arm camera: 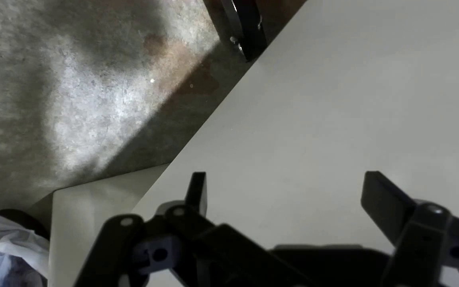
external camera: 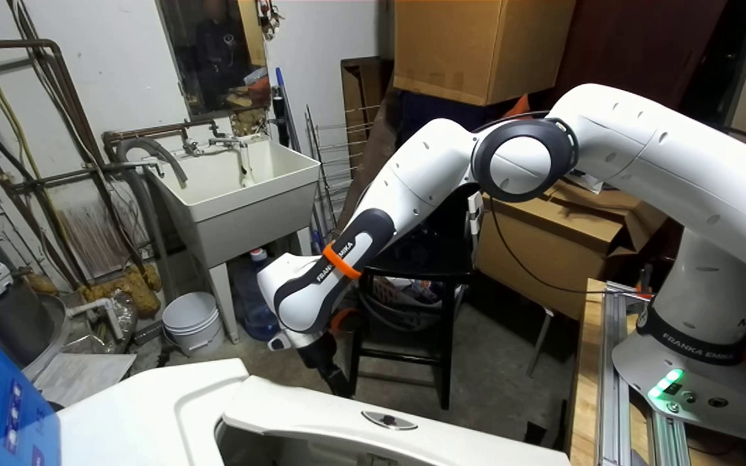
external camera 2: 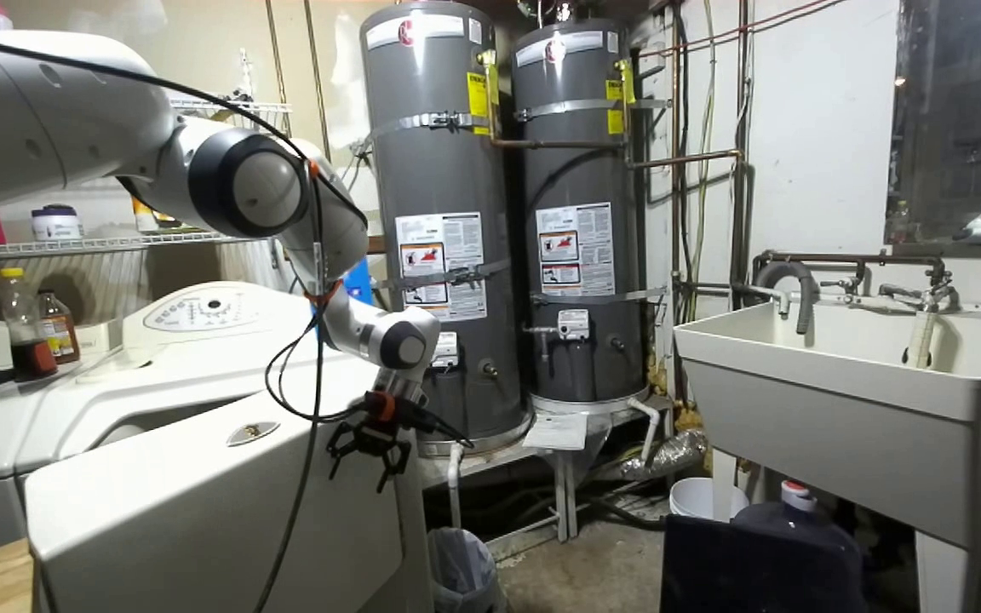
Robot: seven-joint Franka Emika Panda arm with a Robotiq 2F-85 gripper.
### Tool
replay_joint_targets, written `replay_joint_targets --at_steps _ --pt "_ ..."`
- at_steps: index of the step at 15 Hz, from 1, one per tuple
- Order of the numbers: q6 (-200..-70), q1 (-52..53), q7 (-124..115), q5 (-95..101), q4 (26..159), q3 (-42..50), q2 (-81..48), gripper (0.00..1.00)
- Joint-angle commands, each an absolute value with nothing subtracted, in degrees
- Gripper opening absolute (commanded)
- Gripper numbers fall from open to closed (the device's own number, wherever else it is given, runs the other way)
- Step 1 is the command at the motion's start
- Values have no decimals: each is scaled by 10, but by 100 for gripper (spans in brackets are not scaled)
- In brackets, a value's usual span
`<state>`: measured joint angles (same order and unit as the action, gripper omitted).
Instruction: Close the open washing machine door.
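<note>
Washing machine door [external camera 2: 201, 536] is part-open on the near side in both exterior views, w/ a dark gap btwn it & the washing machine [external camera 2: 201, 366]; oval metal plate [external camera 2: 253, 432] set in the door's upper edge. Franka arm [external camera: 412, 171] reaches over, gripper [arm camera: 285, 177] right by the door's flat face. Jaws wide apart; can't tell if they touch it. From the wrist cam, door takes up the right, concrete floor [arm camera: 94, 91] the far left, bag-lined bin [arm camera: 10, 241] the near left. Arm's base [external camera: 710, 375], green light [external camera: 666, 383] on, stands on a wooden worktop [external camera: 585, 388], right in an exterior view. Utility sink [external camera: 256, 220] shows in both exterior views, stacked white buckets [external camera: 195, 323] just beside its leg. Two grey water heaters [external camera 2: 435, 187] stand side by side, far middle in an exterior view.
</note>
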<state>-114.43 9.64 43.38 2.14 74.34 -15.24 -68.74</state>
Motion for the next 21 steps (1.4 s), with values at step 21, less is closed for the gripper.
replay_joint_targets --at_steps 21 --pt "-1258 150 253 144 967 -53 -500 100"
